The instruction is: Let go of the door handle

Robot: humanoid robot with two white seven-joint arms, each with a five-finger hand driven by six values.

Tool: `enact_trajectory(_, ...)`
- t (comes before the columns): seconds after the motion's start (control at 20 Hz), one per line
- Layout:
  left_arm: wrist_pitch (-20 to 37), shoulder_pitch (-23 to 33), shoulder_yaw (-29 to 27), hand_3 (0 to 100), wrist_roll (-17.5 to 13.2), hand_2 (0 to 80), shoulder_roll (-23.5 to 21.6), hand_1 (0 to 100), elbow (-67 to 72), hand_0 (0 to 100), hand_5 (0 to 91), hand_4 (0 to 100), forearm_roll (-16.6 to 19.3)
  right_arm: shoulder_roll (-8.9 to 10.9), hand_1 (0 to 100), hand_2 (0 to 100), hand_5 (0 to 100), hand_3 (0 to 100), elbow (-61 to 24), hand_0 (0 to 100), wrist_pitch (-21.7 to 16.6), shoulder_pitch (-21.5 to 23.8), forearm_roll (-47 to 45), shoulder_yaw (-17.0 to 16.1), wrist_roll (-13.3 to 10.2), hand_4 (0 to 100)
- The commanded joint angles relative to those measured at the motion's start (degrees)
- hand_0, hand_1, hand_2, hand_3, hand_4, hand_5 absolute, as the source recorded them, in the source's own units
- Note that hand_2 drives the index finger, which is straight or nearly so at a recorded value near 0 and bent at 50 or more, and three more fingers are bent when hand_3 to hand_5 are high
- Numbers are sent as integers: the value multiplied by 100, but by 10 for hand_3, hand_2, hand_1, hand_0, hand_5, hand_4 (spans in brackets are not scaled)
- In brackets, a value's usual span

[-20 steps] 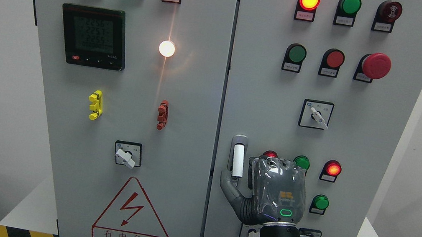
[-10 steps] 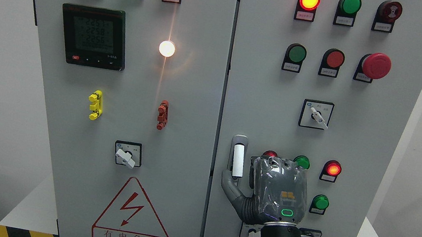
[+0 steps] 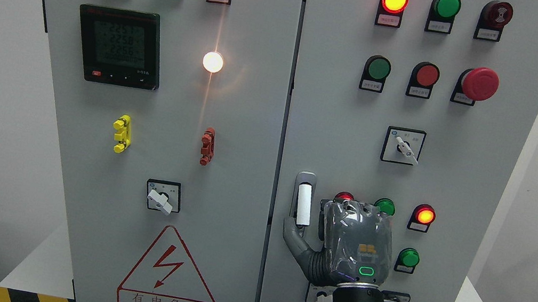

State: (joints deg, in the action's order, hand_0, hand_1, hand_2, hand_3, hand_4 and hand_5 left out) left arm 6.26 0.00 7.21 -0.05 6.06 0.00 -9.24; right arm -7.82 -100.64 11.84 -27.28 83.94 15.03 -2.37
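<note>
Door handle (image 3: 303, 203), right hand (image 3: 348, 244) beside, thumb out

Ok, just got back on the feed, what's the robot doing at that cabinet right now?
The right robot hand is up against the right door of the grey electrical cabinet, just beside the white vertical door handle. Its thumb reaches out under the handle's lower end, while the palm sits to the handle's right, over some of the indicator lamps. The fingers are hidden behind the back of the hand, so whether the handle is fully let go cannot be told. The door looks closed. The left arm is out of view.
</note>
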Motion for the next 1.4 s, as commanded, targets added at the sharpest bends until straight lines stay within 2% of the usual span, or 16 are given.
enact_trajectory(0.0,-2,-149,0,0,5,0,0,556,167,120,0,0,1,0,398,952,1000,1000,0,379,11,4,0,-17,-10,1000)
enact_trajectory(1.35,-2,-149,0,0,5,0,0,556,167,120,0,0,-8,-27,440,950,1000,1000,-70,382,73,39,-9,-26,-27,1000)
